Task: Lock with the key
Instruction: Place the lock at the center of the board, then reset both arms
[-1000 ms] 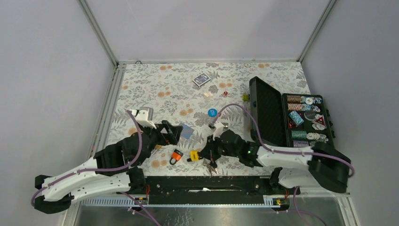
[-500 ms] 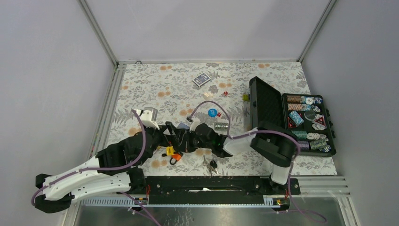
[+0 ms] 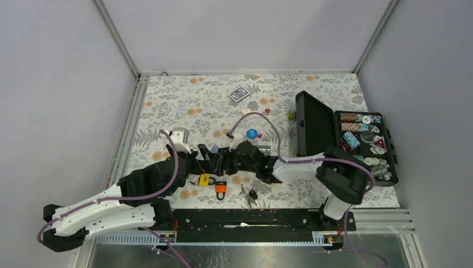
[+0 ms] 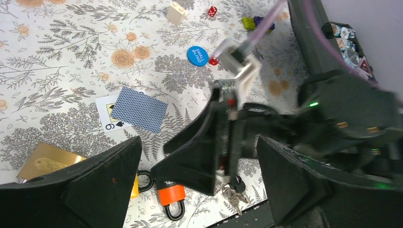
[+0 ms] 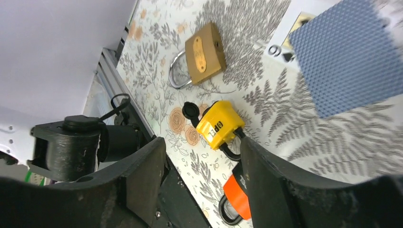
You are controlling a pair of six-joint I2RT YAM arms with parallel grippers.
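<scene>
Floral cloth point(image 3: 184, 106) covers the table where we work. Our right claw point(image 5: 203, 142) has its fingers spread wide and grips nothing. The yellow padlock point(image 5: 219, 124) lies on the cloth just ahead of the gap between its tips, shackle pointing back toward the claw; we cannot tell whether a finger touches it. The orange padlock point(image 5: 237, 192) lies nearer, low in that same gap, close beside one finger. Farther ahead of this claw rest a brass padlock point(image 5: 203, 53) and a face-down playing card point(image 5: 347, 57), well apart from each other. Our left claw point(image 4: 198, 142) is likewise spread wide and bare, and the right claw sits well below its fingers. The keys point(image 4: 233, 190) lie on the cloth just under the right claw, near the orange padlock but apart from it.
</scene>
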